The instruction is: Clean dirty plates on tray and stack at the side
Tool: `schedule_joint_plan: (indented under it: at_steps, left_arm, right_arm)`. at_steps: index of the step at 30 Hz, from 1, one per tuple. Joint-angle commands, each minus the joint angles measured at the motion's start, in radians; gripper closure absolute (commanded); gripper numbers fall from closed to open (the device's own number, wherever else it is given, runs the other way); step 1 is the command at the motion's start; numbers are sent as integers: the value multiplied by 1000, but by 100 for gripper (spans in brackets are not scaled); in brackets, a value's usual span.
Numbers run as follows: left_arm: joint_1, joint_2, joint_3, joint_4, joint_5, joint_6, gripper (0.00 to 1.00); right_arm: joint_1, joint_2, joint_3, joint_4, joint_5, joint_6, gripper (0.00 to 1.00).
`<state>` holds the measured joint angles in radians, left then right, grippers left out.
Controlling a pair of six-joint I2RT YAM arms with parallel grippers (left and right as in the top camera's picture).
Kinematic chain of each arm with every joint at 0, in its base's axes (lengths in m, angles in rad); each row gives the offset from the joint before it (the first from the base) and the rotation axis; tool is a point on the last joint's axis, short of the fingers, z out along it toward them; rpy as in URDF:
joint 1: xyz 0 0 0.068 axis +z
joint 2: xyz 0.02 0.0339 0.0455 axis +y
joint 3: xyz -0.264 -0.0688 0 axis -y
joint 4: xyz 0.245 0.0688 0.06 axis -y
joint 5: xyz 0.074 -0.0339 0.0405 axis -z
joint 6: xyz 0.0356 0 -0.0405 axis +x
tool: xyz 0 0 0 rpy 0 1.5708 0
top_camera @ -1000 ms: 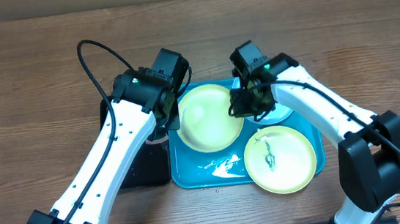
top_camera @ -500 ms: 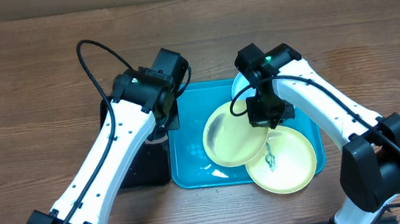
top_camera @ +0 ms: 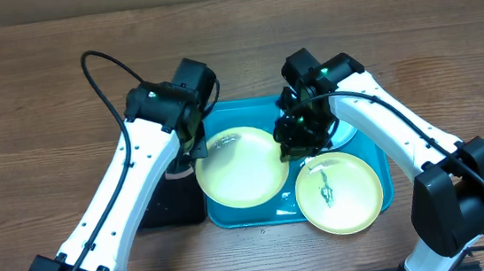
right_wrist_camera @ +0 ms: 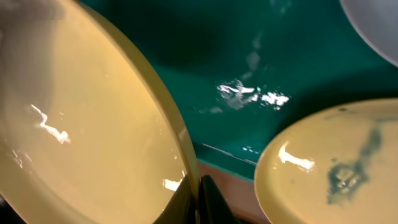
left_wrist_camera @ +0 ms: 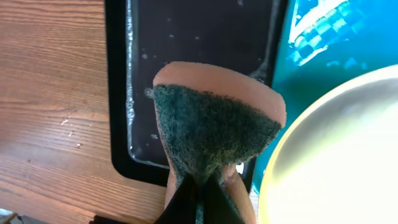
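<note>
My right gripper [top_camera: 289,145] is shut on the rim of a clean-looking pale yellow-green plate [top_camera: 238,167] and holds it tilted over the left half of the turquoise tray [top_camera: 249,113]. In the right wrist view the fingers [right_wrist_camera: 198,200] pinch the plate's edge [right_wrist_camera: 81,124]. A second yellow-green plate [top_camera: 338,193] with a dark smear lies at the tray's front right. A light blue-white plate [top_camera: 345,131] is mostly hidden under my right arm. My left gripper [top_camera: 196,142] is shut on an orange sponge with a green scouring face [left_wrist_camera: 214,124], just left of the held plate.
A narrow black tray [top_camera: 173,201] lies against the turquoise tray's left side, under my left gripper; it also shows wet in the left wrist view [left_wrist_camera: 199,37]. Bare wooden table [top_camera: 44,110] lies all around.
My right gripper has swung the held yellow-green plate from the tray's middle to its left side, toward the sponge. My left arm has shifted slightly left.
</note>
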<state>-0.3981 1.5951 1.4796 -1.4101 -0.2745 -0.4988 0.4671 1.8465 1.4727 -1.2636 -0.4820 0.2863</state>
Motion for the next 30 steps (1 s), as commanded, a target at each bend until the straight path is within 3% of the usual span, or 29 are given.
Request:
schedule_joint_plan:
  at_steps: [1, 12, 19, 30]
  left_arm:
    - [36, 3, 2, -1, -14, 6, 96]
    - [98, 3, 2, 24, 25, 43, 96]
    - [104, 3, 2, 35, 39, 50, 96]
    - [124, 3, -1, 97, 39, 50, 96]
  right_arm:
    - [4, -36, 26, 55, -58, 29, 96]
    - [4, -36, 26, 362, 260, 168, 96]
    - [4, -37, 27, 296, 524, 139, 96]
    - [4, -109, 136, 137, 694, 71, 96]
